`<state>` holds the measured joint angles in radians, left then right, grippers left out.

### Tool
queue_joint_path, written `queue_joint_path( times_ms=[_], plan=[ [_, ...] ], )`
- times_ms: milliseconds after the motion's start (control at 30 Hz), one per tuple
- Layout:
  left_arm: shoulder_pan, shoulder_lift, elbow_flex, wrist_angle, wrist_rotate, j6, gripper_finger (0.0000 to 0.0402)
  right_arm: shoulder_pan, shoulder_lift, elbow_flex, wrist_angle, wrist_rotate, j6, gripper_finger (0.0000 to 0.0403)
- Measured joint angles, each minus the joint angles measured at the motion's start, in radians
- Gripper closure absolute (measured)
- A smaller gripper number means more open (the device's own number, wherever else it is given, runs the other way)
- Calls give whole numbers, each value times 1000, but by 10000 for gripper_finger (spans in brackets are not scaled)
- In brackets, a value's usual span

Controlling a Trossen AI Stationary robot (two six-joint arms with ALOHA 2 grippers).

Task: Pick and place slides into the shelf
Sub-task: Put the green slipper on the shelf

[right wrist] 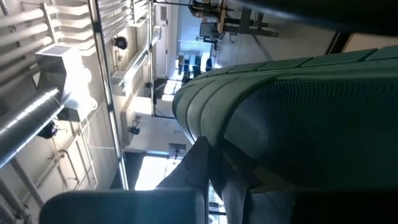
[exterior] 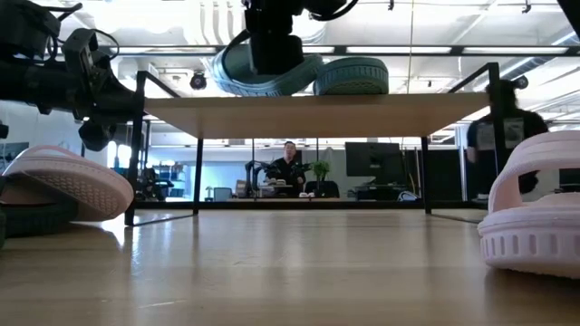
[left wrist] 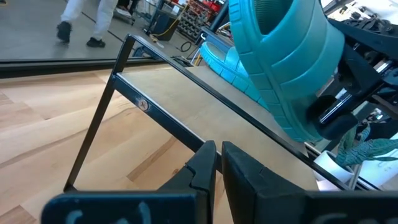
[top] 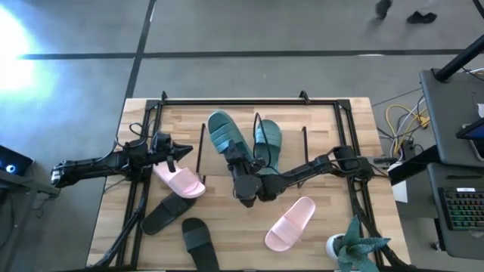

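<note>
My right gripper is over the shelf, shut on a teal-green slide. This slide is tilted above the shelf's wood board in the low view. The second teal-green slide lies flat on the board beside it. My left gripper is shut and touches nothing, just left of the shelf above a pale pink slide. That pink slide rests partly on a black slide. Another pink slide and another black slide lie on the table. My right gripper pinches the teal-green slide at its near end between its two fingers. It comes in from the table's near side, roughly level, with the fingers along the slide's length. The slide is tilted over the board; I cannot tell whether its far end touches it.
A large black tube frame runs round the table top, with uprights at both sides. A potted plant stands at the near right corner. Bare wood lies between the two pink slides. A desk with cables and a keyboard stands to the right of the table.
</note>
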<state>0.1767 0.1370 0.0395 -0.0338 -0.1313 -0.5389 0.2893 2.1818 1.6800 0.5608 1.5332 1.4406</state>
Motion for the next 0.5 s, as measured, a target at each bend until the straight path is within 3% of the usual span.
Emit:
queue_joint_path(
  times_ms=[133, 500],
  plan=[
    [0, 0, 0, 0, 0, 0, 389, 1, 0, -7, 0, -41, 18, 390],
    [0, 0, 0, 0, 0, 0, 389, 3, 1, -9, -2, -8, -24, 376]
  ],
)
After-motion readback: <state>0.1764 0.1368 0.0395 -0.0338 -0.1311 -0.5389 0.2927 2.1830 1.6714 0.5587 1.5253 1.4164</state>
